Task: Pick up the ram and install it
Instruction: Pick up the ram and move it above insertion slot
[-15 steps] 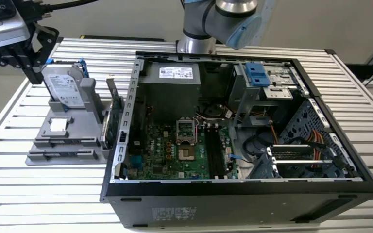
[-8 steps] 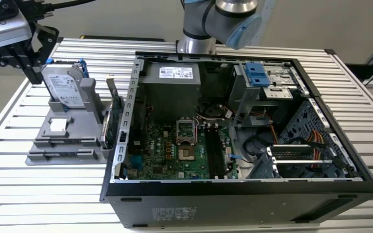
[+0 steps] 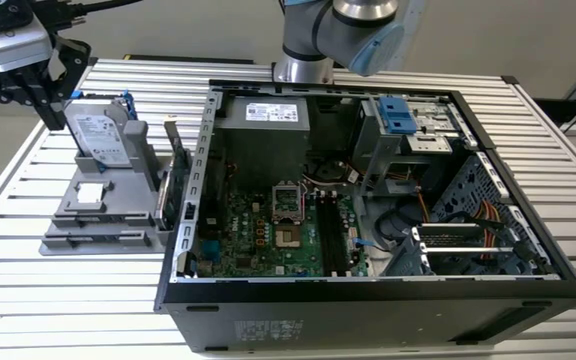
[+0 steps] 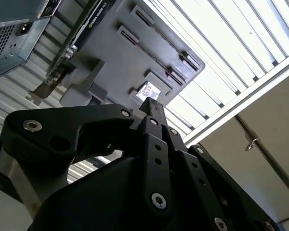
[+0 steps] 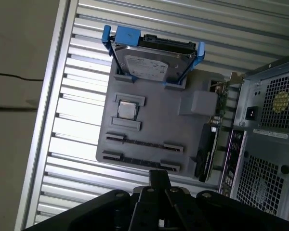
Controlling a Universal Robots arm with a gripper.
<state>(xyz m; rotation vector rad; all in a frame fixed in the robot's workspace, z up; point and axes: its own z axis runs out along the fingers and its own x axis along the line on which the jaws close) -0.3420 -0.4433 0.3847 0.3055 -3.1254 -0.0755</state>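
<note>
My gripper (image 3: 46,112) hangs at the exterior view's far left, above the grey parts holder (image 3: 98,217) on the table. In both wrist views its black fingertips (image 5: 159,177) (image 4: 151,107) stand shut together with nothing between them. The holder's two long narrow slots (image 5: 144,143) each hold a ram stick. The ram is in view. The open computer case (image 3: 368,292) lies to the holder's right, with the motherboard's black slots (image 3: 330,232) near its middle.
A silver hard drive (image 3: 98,135) with blue handles stands upright in the holder. A small square chip (image 5: 127,109) lies below it. A green expansion card (image 3: 173,180) stands on edge between the holder and the case wall. The slatted table's edge (image 5: 62,72) runs close by.
</note>
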